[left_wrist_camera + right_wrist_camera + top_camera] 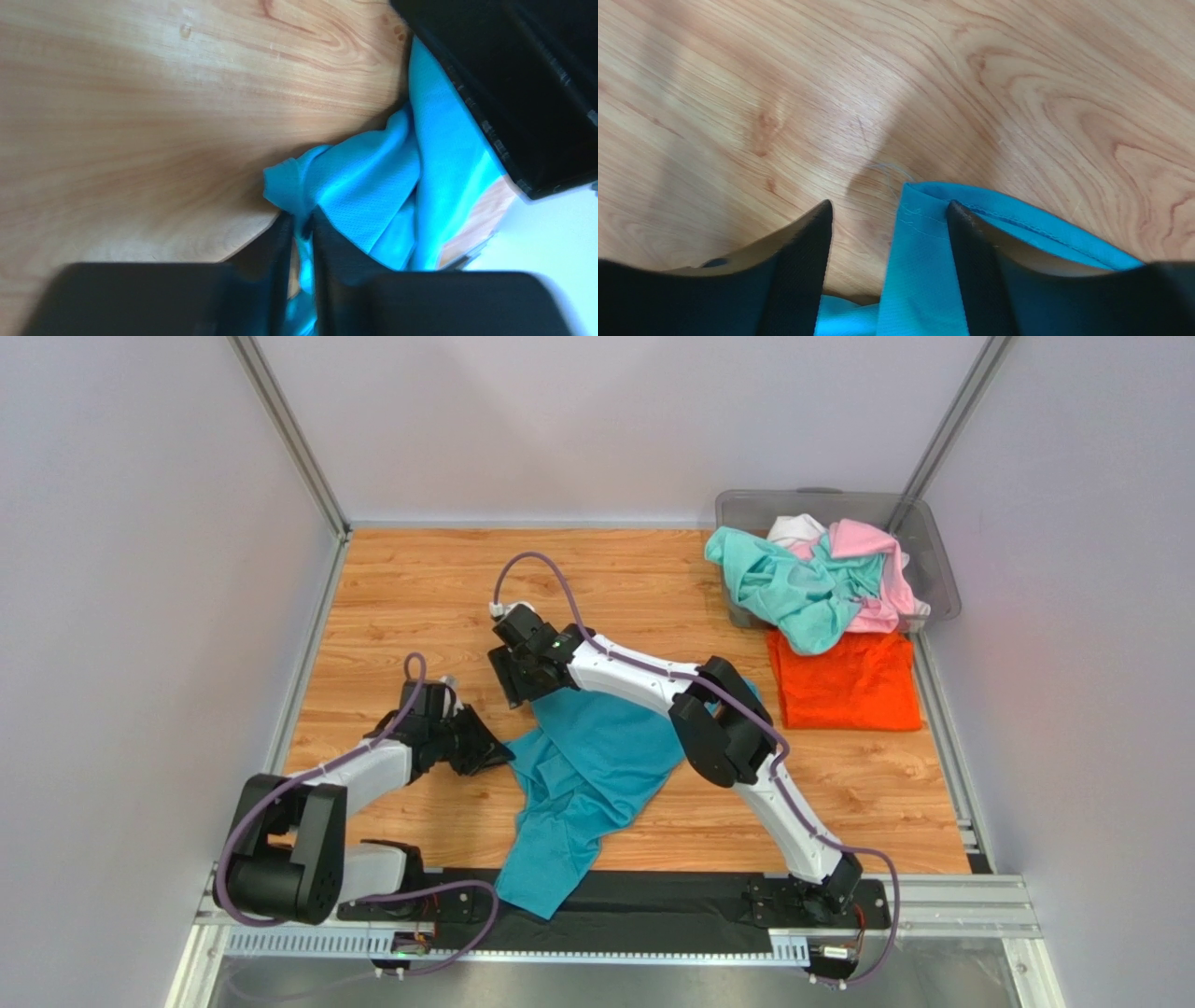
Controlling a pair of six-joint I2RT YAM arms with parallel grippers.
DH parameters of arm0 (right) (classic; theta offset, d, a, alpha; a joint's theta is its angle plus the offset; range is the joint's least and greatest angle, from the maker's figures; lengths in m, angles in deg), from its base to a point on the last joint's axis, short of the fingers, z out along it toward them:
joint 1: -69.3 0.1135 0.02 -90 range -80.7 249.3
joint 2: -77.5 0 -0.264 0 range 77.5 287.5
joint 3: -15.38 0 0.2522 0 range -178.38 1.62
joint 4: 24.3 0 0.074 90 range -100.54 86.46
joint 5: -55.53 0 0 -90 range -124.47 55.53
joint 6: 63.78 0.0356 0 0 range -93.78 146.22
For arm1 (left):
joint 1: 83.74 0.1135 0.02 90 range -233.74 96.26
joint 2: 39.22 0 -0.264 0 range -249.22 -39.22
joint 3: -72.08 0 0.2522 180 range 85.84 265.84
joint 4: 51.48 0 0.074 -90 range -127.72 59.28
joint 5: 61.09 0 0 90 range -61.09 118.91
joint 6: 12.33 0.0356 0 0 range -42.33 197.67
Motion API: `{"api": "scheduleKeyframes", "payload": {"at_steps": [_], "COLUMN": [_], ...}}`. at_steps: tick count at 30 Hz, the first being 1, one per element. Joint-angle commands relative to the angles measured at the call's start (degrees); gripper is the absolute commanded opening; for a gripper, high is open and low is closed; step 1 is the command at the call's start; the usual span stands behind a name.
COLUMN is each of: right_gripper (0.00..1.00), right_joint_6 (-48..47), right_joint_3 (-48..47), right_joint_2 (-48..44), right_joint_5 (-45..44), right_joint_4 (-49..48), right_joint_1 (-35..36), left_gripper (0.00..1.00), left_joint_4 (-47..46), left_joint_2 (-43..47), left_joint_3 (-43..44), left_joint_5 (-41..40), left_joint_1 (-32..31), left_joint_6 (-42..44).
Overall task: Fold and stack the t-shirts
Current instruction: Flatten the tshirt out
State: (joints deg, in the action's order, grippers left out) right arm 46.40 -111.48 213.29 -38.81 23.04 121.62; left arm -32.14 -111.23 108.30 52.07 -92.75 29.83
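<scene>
Teal-blue t-shirt (603, 756) lay with left gripper (300, 241) jaws seemingly clamped on its nine-o'clock edge, right gripper (889, 238) jaws apart around its eleven-o'clock hem.

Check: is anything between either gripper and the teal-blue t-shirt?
Nothing visible. The left gripper pinches a fold of the teal-blue t-shirt; the right gripper straddles its hem, jaws open.

teal-blue cloth t-shirt (589, 770): fine-meshed knit, matt
brown wooden tabletop (421, 602): smooth grained wood, faint sheen
grey translucent bin (751, 507): smooth glossy plastic
</scene>
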Motion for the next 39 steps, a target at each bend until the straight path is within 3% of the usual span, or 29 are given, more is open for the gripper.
{"api": "scheduleKeyframes", "payload": {"at_steps": [1, 2, 3, 4, 9, 15, 19, 26, 31, 39], "right_gripper": [0.56, 0.49, 0.35, 0.29, 0.0, 0.0, 0.0, 0.0, 0.0, 0.0], "right_joint_6": [1.08, 1.17, 1.26, 1.35, 0.74, 0.38, 0.47, 0.65, 0.2, -2.34], "right_joint_3": [-0.37, 0.68, 1.03, 1.73, 6.82, 17.72, 29.76, 49.61, 54.47, 49.56], "right_joint_2": [1.85, 1.68, 1.5, 0.72, -3.5, -17.64, -34.83, -64.03, -87.21, -108.43], "right_joint_5": [-1.11, -1.81, -2.68, -3.21, -7.52, -8.67, -10.25, -22.18, -30.28, -31.18], "right_joint_4": [1.75, 1.75, 1.75, 1.84, 1.14, -7.2, -13.88, -12.23, -5.57, 1.74], "right_joint_1": [-0.2, -0.28, -0.28, -0.2, -0.2, -0.2, -0.2, -0.19, -0.28, -0.2], "left_gripper": [0.17, 0.12, 0.07, 0.0, 0.0, 0.0, 0.0, 0.0, 0.0, 0.0], "left_joint_4": [-3.82, -4.09, -4.09, -4.09, -2.25, 6.62, 13.12, 26.75, 32.11, 39.59], "left_joint_2": [-2.43, -2.61, -2.61, -2.44, 2.12, 13.7, 23.38, 42.44, 49.59, 53.02], "left_joint_3": [0.04, -0.13, -0.13, -0.22, -0.13, 1.18, 2.06, 7.42, 14.44, 30.87], "left_joint_5": [1.28, 1.28, 1.19, 1.19, -0.04, -4.25, -7.06, -13.22, -16.91, -23.07], "left_joint_1": [-0.3, -0.3, -0.3, -0.3, -0.3, -0.3, -0.3, -0.3, -0.3, -0.3], "left_joint_6": [0.99, 0.99, 0.99, 1.25, 1.43, 2.13, 2.22, 0.9, -0.06, 0.63]}}
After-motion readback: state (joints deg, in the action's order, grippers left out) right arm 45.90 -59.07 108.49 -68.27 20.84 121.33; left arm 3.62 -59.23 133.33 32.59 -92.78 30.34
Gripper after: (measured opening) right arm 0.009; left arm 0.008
